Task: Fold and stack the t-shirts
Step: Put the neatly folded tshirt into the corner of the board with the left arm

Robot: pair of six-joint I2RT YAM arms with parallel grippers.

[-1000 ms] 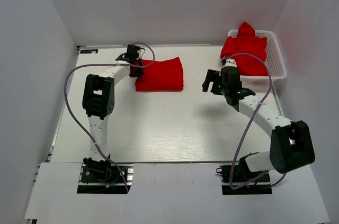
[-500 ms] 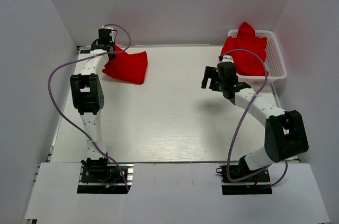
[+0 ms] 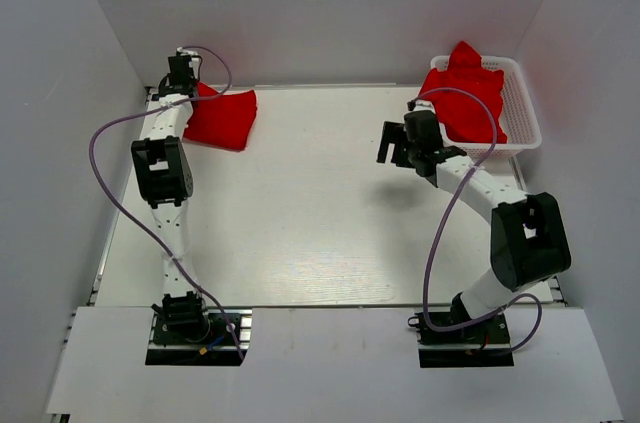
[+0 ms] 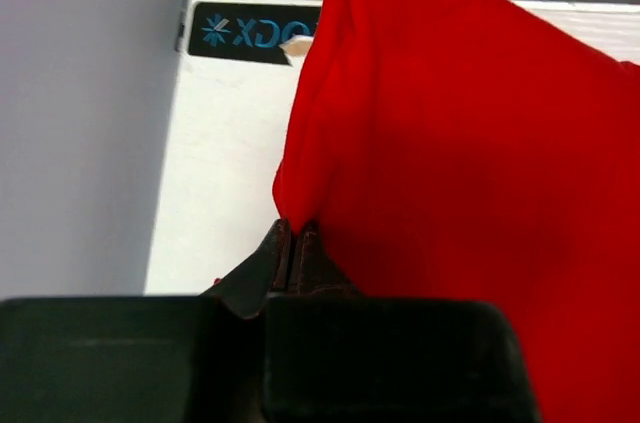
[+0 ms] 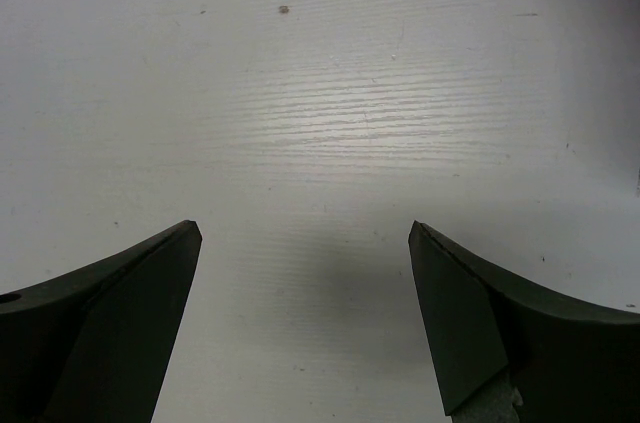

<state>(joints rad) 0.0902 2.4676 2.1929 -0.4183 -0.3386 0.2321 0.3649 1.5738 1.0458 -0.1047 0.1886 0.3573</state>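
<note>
Left jaws pinch t-shirt (image 3: 225,120) beside wall (image 3: 60,93); basket (image 3: 523,103) well apart.

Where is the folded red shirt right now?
In the top view, the folded shirt is at the far left corner of the table, pinched by the left end effector, opposite the basket.

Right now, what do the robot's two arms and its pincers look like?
Both the left arm and right arm are white tubes with black joints, each trailed by a looping lilac cable. The left gripper and right gripper have dark, tapered fingers.
</note>
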